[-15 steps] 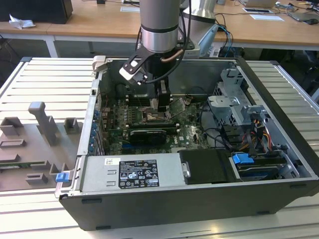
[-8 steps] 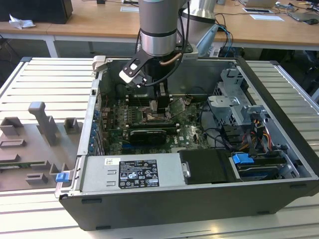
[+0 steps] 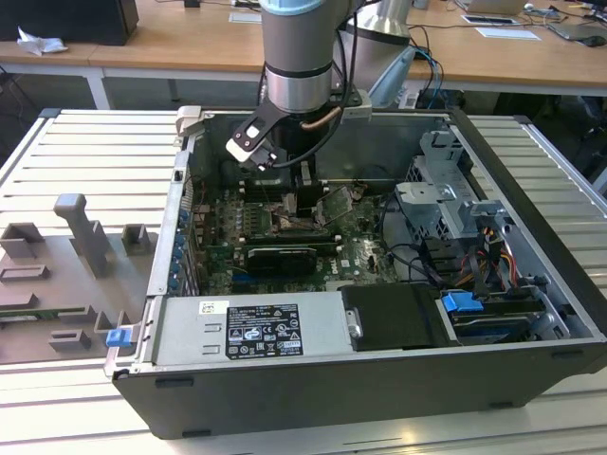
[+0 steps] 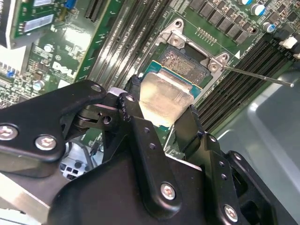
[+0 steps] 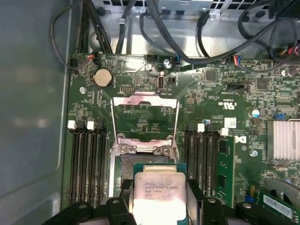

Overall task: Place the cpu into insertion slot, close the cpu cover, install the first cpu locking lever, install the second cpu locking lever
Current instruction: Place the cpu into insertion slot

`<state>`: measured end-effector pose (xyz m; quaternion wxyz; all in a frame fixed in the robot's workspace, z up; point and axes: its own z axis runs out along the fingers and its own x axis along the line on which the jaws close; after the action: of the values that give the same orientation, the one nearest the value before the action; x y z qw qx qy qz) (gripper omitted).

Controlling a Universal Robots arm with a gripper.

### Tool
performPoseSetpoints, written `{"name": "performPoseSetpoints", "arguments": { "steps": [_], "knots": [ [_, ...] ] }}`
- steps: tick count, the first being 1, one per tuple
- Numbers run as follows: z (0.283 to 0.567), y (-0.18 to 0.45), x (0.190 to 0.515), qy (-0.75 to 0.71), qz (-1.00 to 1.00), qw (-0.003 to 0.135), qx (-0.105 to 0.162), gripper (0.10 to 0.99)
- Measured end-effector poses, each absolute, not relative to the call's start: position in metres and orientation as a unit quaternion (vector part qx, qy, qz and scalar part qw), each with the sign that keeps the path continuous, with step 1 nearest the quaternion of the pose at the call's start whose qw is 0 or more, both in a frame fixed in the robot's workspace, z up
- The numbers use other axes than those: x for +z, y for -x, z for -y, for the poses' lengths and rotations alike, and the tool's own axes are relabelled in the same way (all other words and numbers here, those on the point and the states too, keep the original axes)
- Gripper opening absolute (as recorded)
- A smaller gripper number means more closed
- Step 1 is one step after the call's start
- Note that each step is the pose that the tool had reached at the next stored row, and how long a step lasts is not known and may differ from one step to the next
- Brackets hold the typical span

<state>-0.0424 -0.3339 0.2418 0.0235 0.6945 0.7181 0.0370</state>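
Your gripper (image 4: 161, 102) is closed on the cpu (image 4: 165, 91): two black fingers (image 4: 138, 126) press on opposite edges of the one chip, its silver top facing up. In both wrist views the cpu hangs over the near edge of the insertion slot (image 4: 182, 62), covering that part, while the far part of the dark pin field lies bare. You cannot tell from these views whether the chip touches the socket. The cpu cover (image 5: 144, 99) is swung open and stands up at a steep angle beyond the slot, so nothing sits over the opening. Two screws (image 5: 123, 149) hold the hinge bracket at the slot's far edge. In the second wrist view, one thin metal lever rod (image 4: 258, 76) sticks out sideways from the socket corner, over the memory slots (image 5: 86, 159). These long black slots stand in two banks, one just beside each side of the socket and close to the fingers. Beyond the cover you have one round coin battery (image 5: 103, 78) and a tangle of black cables (image 5: 140, 28) along the board's edge. One finned heatsink (image 5: 283, 138) sits well off to the side. In the exterior view the arm reaches down into the one open computer case (image 3: 531, 237) on a slatted table (image 3: 85, 152). A black graphics card (image 3: 285, 258) lies near the gripper, the power supply (image 3: 247, 332) is at the front, and a drive cage (image 3: 446, 194) is on the exterior view's right.
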Motion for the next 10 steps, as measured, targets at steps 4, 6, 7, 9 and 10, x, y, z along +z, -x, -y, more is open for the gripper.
{"name": "performPoseSetpoints", "arguments": {
  "steps": [4,6,7,9,10],
  "knots": [
    [0.3289,0.0429,0.2356,-0.697,-0.715,0.024,0.037,0.537],
    [0.3278,0.0432,0.2329,-0.699,-0.714,0.024,0.037,0.537],
    [0.3279,0.0433,0.2325,-0.699,-0.714,0.024,0.037,0.537],
    [0.3278,0.0433,0.2320,-0.699,-0.714,0.024,0.037,0.537],
    [0.3278,0.0433,0.2317,-0.699,-0.713,0.024,0.037,0.537]
  ]
}}
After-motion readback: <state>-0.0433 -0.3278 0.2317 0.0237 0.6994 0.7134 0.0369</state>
